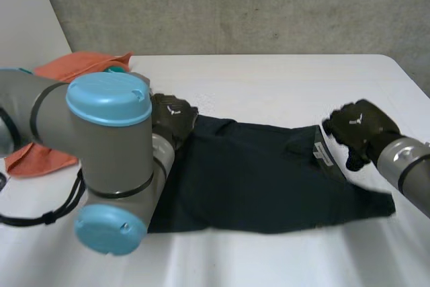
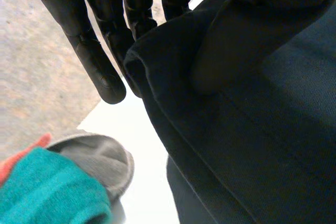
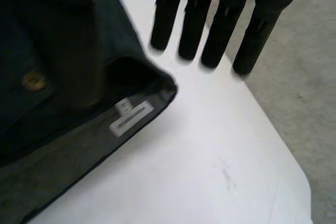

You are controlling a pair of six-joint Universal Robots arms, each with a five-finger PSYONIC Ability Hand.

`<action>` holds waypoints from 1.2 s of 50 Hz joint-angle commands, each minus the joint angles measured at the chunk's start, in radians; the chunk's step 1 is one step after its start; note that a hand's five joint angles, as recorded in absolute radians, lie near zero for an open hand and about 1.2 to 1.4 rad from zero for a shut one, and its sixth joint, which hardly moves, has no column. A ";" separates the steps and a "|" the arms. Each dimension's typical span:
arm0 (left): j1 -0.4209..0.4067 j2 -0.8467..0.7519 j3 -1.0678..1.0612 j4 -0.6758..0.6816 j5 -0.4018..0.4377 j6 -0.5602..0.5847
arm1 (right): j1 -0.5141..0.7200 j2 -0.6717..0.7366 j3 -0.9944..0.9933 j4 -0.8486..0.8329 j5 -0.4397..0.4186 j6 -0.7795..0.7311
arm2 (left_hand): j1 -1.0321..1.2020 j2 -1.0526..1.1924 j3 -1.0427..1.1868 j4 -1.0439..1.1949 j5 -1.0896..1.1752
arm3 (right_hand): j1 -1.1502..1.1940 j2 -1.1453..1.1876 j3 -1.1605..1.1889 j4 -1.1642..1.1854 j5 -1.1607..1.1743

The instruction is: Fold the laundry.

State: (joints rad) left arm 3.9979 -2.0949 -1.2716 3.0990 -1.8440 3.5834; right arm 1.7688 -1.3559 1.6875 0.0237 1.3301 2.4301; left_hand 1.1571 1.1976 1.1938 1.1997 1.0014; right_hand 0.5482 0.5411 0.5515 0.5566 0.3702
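A dark navy garment (image 1: pixel 255 173) lies spread flat across the middle of the white table (image 1: pixel 269 78). My left hand (image 1: pixel 171 117) is at its far left corner. In the left wrist view the thumb (image 2: pixel 236 40) presses the cloth's edge (image 2: pixel 157 61) against the straight fingers (image 2: pixel 97 61), so the corner is pinched. My right hand (image 1: pixel 359 126) is at the far right corner, by the waistband with a white label (image 1: pixel 321 153). In the right wrist view its fingers (image 3: pixel 220 30) stand straight over bare table, clear of the waistband (image 3: pixel 131 93).
An orange cloth (image 1: pixel 80 65) lies at the table's far left behind my left arm (image 1: pixel 101 139). Teal cloth (image 2: pixel 47 192) and grey cloth (image 2: pixel 100 158) lie beyond the left hand. The table's right edge (image 3: pixel 273 145) runs close beside the right hand.
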 commanded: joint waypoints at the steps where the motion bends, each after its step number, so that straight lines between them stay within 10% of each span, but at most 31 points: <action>1: -0.022 -0.025 -0.014 0.009 0.000 -0.003 | -0.009 -0.006 -0.126 0.203 0.026 0.112 | 0.239 0.199 0.202 0.197 0.220 | -0.216 -0.209 -0.219 -0.225 -0.213; 9: -0.031 -0.002 -0.063 0.007 -0.001 -0.006 | -0.018 -0.008 -0.242 0.510 -0.009 0.113 | 0.239 0.199 0.202 0.197 0.220 | -0.199 -0.192 -0.202 -0.207 -0.196; 46: -0.026 0.042 -0.132 0.004 -0.003 -0.014 | -0.078 -0.046 -0.031 0.556 -0.083 -0.017 | 0.239 0.199 0.202 0.197 0.220 | 0.045 0.052 0.041 0.036 0.048; 53: -0.025 0.085 -0.172 -0.014 -0.004 -0.018 | -0.084 -0.023 -0.028 0.553 -0.077 -0.031 | 0.239 0.199 0.202 0.197 0.220 | 0.847 0.854 0.844 0.839 0.851; 60: -0.034 0.244 -0.213 -0.136 -0.001 -0.020 | -0.107 -0.155 -0.135 0.568 -0.071 -0.111 | 0.239 0.199 0.202 0.197 0.220 | 0.848 0.855 0.845 0.840 0.851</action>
State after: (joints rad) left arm 3.9721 -1.9900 -1.4489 3.0678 -1.8480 3.5649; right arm 1.6822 -1.3948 1.6475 0.5780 1.2520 2.3860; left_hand 1.1571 1.1987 1.1945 1.1997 1.0013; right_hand 1.1214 1.1782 1.1878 1.1953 0.9894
